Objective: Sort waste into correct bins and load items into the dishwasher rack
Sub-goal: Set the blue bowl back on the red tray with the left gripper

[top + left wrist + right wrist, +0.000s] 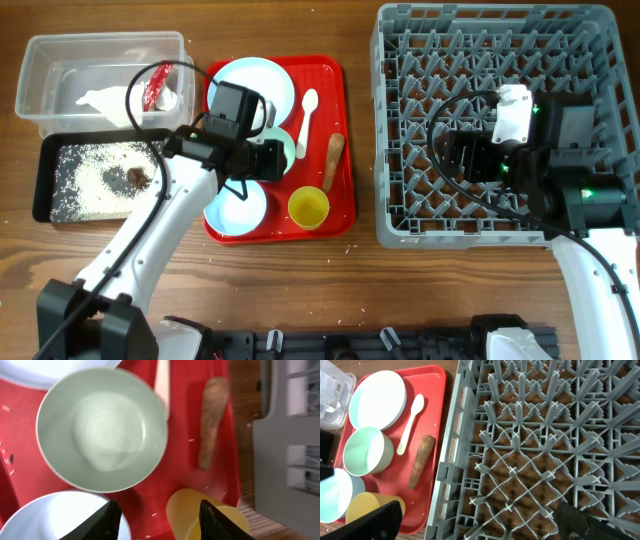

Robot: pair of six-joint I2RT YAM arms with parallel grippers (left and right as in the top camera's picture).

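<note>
Left gripper [161, 521] is seen over the red serving tray [336, 76], jaws about half open, nothing held; the gap between its fingers lies over bare tray between the lower pale blue bowl [55, 519] and the yellow cup [200, 510]. The pale green bowl [102, 430] is seen upright just ahead of the fingers, empty. The pale blue plate [256, 84] is at the tray's far left corner, the white spoon [308, 110] beside it, and the brown stick-shaped food piece [333, 162] just right of the spoon, above the cup. Loose grains are scattered on the tray. Crumpled tissue [105, 98] and red wrapper [157, 90] are in the clear tub [60, 48]. White grains [95, 178] and a small brown lump [137, 177] are in the black tray [44, 180], just in front of the tub. Right gripper [475, 527] is held above the grey dishwasher rack [400, 60], fingers spread far apart, empty. No dishes are seen in the rack.
</note>
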